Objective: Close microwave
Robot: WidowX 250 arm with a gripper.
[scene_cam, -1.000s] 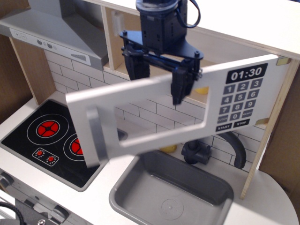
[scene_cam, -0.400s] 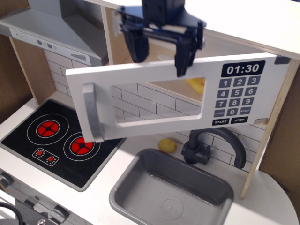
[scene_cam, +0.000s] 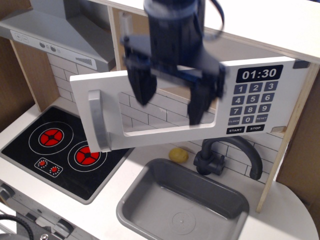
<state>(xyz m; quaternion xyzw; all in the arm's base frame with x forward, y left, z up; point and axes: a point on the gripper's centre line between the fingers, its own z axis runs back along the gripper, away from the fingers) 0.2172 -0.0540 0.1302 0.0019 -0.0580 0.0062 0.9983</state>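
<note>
The microwave (scene_cam: 150, 65) is a wooden box under the top shelf. Its wide white door (scene_cam: 225, 135) with clear window, grey vertical handle (scene_cam: 98, 121) and black keypad (scene_cam: 248, 108) under a 01:30 display stands partly open, swung out on its right hinge with the handle side towards me. My dark blue gripper (scene_cam: 170, 102) hangs in front of the door window, motion-blurred. Its two fingers (scene_cam: 141, 82) are spread wide and hold nothing. I cannot tell whether they touch the door.
A black two-burner stovetop (scene_cam: 60, 150) lies lower left under a grey hood (scene_cam: 55, 35). A grey sink (scene_cam: 182, 207) sits front centre with a dark faucet (scene_cam: 227, 155) behind it. A small yellow object (scene_cam: 178, 155) lies on the counter by the faucet.
The door has swung from wide open towards the cabinet. My gripper rose above the door's top edge, then came down in front of the window.
</note>
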